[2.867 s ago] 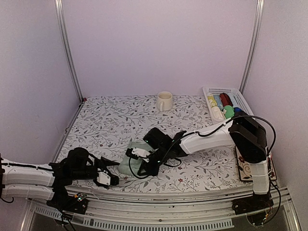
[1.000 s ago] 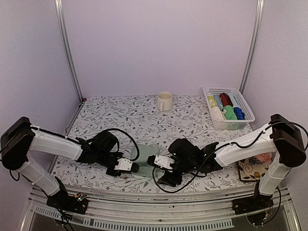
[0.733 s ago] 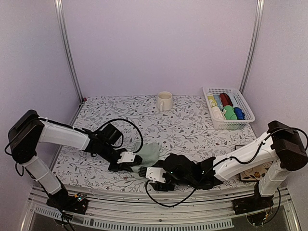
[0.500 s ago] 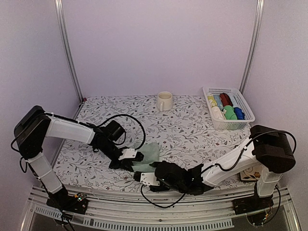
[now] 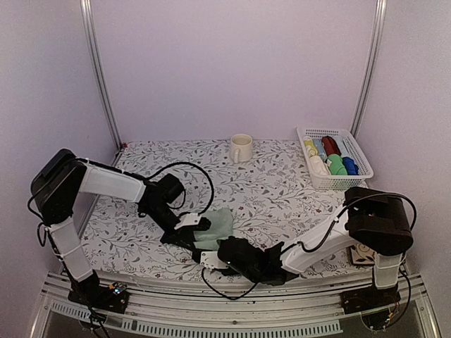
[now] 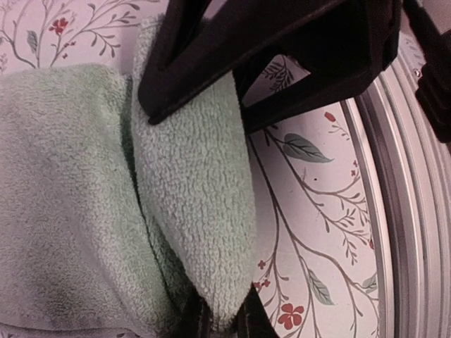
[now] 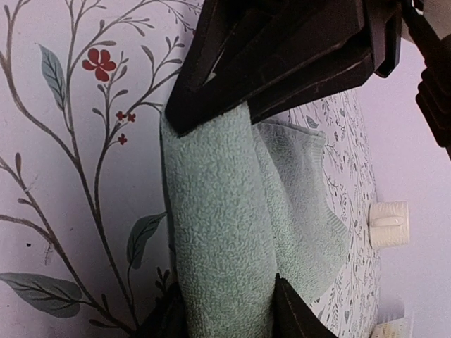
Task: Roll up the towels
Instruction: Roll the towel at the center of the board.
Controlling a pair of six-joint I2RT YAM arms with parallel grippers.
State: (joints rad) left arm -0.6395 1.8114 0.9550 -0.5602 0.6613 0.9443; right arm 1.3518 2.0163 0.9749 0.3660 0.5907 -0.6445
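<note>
The pale green towel (image 5: 218, 225) lies on the floral table (image 5: 134, 239), close to its near edge, with one edge curled into a thick fold. The left hand (image 6: 199, 109) is pinched onto one end of that fold and the right hand (image 7: 211, 118) is still closing around the other, the two hands almost meeting. A cream mug (image 5: 240, 148) stands well behind.

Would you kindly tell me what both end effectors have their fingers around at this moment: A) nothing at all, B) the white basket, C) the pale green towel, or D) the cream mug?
C: each wrist view shows a fold of the pale green towel between the fingers, the left end effector pinching it and the right end effector still closing on it, while the cream mug stands apart at the far edge of the table.
</note>
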